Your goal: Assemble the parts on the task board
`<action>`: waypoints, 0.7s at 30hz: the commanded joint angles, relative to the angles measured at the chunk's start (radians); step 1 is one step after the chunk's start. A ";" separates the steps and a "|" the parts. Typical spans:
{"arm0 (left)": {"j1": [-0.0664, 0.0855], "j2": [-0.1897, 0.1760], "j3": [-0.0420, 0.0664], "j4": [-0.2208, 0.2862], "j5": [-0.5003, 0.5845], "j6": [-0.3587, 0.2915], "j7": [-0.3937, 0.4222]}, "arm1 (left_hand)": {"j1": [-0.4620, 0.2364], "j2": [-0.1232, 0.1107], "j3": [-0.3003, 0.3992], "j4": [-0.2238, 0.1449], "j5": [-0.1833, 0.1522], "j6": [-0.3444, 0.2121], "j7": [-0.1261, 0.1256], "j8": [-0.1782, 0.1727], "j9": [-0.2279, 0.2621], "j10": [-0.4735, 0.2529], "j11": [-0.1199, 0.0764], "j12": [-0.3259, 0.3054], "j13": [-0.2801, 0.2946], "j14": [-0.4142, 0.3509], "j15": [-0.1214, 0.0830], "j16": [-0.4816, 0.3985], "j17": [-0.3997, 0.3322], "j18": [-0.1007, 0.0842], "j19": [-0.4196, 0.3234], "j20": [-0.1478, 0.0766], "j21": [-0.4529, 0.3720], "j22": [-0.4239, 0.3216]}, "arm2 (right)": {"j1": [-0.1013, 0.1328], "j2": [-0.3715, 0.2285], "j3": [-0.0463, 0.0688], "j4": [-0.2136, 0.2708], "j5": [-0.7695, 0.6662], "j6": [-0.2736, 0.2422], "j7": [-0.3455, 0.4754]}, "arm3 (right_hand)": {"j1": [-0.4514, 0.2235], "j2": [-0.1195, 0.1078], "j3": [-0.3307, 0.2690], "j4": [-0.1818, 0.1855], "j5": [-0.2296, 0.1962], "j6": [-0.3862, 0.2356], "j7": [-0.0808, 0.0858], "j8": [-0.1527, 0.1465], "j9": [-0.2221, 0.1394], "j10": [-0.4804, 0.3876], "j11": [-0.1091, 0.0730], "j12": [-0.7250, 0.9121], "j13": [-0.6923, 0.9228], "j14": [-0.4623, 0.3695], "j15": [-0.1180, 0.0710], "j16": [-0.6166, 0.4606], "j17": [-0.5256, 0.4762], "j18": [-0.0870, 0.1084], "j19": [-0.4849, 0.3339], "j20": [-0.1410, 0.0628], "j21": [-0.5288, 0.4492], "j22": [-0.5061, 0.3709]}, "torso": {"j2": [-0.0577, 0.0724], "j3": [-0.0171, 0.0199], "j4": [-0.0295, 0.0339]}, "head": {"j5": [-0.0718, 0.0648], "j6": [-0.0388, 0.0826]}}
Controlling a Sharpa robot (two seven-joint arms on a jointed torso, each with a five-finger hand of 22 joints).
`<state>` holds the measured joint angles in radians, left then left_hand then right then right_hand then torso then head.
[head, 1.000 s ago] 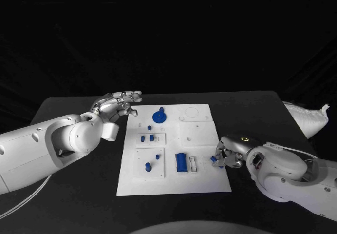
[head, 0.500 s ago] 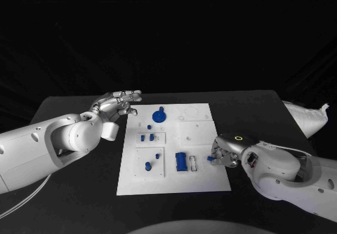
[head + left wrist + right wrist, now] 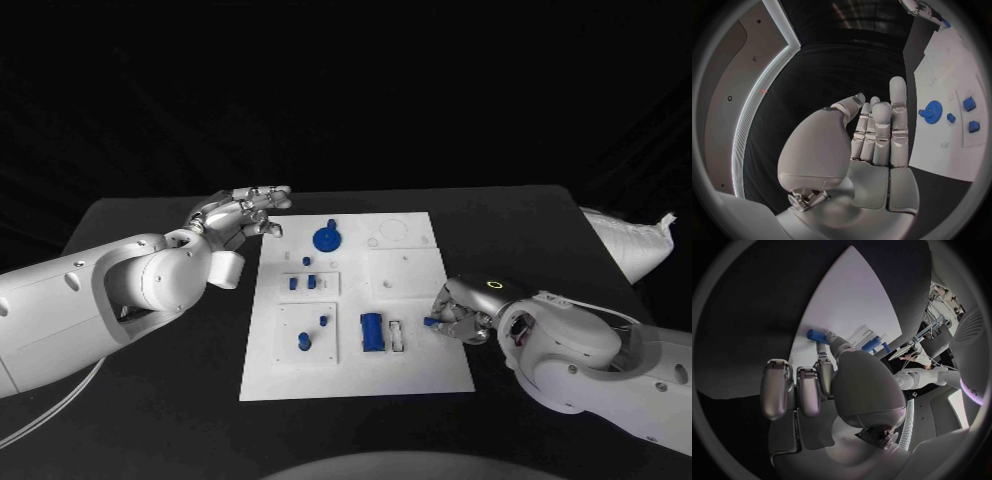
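The small blue part (image 3: 431, 323) sat pinched in my right hand (image 3: 464, 318) fingers, over the white board's (image 3: 418, 375) right edge. I judged it needed squaring before seating. My left hand (image 3: 238, 213) hovered, fingers loosely together, empty.

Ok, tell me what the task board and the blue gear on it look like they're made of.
Task board: probably rigid plastic or painted sheet, a flat matte white with little glare and shallow recessed outlines. Blue gear: likely moulded or printed plastic, an even saturated blue with a dull finish; its teeth show in the left wrist view.
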<state>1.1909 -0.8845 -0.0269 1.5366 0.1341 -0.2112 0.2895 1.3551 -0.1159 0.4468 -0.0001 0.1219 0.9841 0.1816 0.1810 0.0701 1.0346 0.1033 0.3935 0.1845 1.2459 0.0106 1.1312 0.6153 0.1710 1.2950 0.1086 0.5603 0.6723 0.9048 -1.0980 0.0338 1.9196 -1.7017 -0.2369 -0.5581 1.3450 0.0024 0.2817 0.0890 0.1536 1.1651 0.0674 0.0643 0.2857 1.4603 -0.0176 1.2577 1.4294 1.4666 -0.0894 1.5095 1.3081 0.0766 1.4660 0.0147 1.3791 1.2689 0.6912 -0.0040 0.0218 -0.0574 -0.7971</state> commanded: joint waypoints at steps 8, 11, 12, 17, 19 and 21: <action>0.000 0.000 0.000 0.005 -0.004 0.017 0.007 | 0.000 0.002 -0.003 -0.004 0.004 -0.008 -0.001 0.005 -0.001 -0.008 -0.003 0.006 0.001 -0.008 0.002 0.005 -0.003 0.010 -0.007 -0.002 -0.004 0.001 | -0.011 -0.004 -0.010 0.030 0.178 -0.156 -0.032 | -0.072 -0.052 0.070 0.013 0.001 0.025 -0.008 0.010 0.004 0.045 -0.003 0.023 -0.013 0.087 0.002 0.011 0.174 -0.015 0.016 0.002 0.011 0.011 | 0.001 -0.0005 0.0004 | 0.001 -0.001; 0.000 -0.001 0.000 0.007 -0.004 0.017 0.007 | 0.000 0.002 -0.003 -0.004 0.004 -0.008 -0.001 0.005 -0.001 -0.008 -0.003 0.006 0.001 -0.008 0.002 0.005 -0.003 0.010 -0.007 -0.002 -0.004 0.001 | -0.011 0.001 -0.010 0.039 0.212 -0.174 -0.032 | -0.084 -0.061 0.069 0.017 -0.001 0.028 -0.008 0.010 0.004 0.047 -0.004 0.026 -0.011 0.087 0.001 0.012 0.175 -0.016 0.016 0.001 0.012 0.013 | 0.002 -0.0004 0.0005 | 0.001 -0.003; 0.000 -0.001 0.000 0.007 -0.004 0.017 0.007 | 0.000 0.002 -0.003 -0.004 0.004 -0.008 -0.001 0.005 -0.001 -0.008 -0.003 0.006 0.001 -0.008 0.002 0.005 -0.003 0.010 -0.007 -0.002 -0.004 0.001 | -0.011 0.003 -0.010 0.041 0.222 -0.178 -0.032 | -0.086 -0.064 0.069 0.017 -0.001 0.029 -0.009 0.011 0.004 0.047 -0.004 0.028 -0.010 0.087 0.001 0.012 0.175 -0.016 0.016 0.001 0.012 0.013 | 0.002 -0.0006 0.0007 | 0.001 -0.004; 0.000 -0.001 0.000 0.009 -0.004 0.017 0.007 | 0.000 0.002 -0.003 -0.004 0.004 -0.008 -0.001 0.005 -0.001 -0.008 -0.003 0.006 0.001 -0.008 0.002 0.005 -0.003 0.010 -0.007 -0.002 -0.004 0.001 | -0.010 0.020 -0.010 0.047 0.255 -0.191 -0.033 | -0.105 -0.079 0.061 0.022 0.011 0.040 -0.012 0.014 0.005 0.051 -0.007 0.039 -0.004 0.088 -0.001 0.014 0.178 -0.016 0.018 0.000 0.015 0.017 | 0.001 -0.0011 0.0004 | -0.001 -0.004; 0.000 -0.001 0.001 0.010 -0.004 0.017 0.007 | 0.000 0.002 -0.003 -0.004 0.004 -0.008 -0.001 0.005 -0.001 -0.008 -0.003 0.006 0.001 -0.008 0.002 0.005 -0.003 0.010 -0.007 -0.002 -0.004 0.001 | -0.010 0.028 -0.010 0.048 0.265 -0.192 -0.033 | -0.120 -0.087 0.052 0.029 0.021 0.051 -0.016 0.019 0.007 0.055 -0.009 0.050 0.003 0.088 -0.003 0.015 0.180 -0.017 0.019 -0.002 0.018 0.021 | 0.001 -0.0010 0.0016 | -0.001 -0.006; 0.000 -0.001 0.001 0.011 -0.004 0.018 0.007 | 0.000 0.002 -0.003 -0.004 0.004 -0.008 -0.001 0.005 -0.001 -0.008 -0.003 0.006 0.001 -0.008 0.002 0.005 -0.003 0.010 -0.007 -0.002 -0.004 0.001 | -0.010 0.035 -0.010 0.046 0.271 -0.192 -0.033 | -0.132 -0.093 0.043 0.034 0.033 0.059 -0.019 0.022 0.009 0.059 -0.012 0.064 0.011 0.089 -0.005 0.016 0.182 -0.018 0.021 -0.003 0.020 0.025 | 0.001 -0.0006 0.0019 | -0.001 -0.007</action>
<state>1.1908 -0.8865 -0.0270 1.5439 0.1340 -0.2111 0.2898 1.3551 -0.1159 0.4469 -0.0001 0.1219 0.9841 0.1816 0.1811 0.0701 1.0309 0.0997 0.3935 0.1845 1.2459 0.0106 1.1312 0.6133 0.1708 1.2950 0.1087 0.5603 0.6723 0.8953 -1.0649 0.0242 1.9647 -1.4702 -0.4065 -0.5840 1.2189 -0.0909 0.3272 0.1220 0.1837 1.2142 0.0511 0.0816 0.2943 1.4671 -0.0249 1.3185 1.3081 1.4666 -0.0896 1.5212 1.3079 0.0766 1.4660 0.0147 1.3942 1.2932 0.6924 -0.0048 0.0228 -0.0581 -0.8029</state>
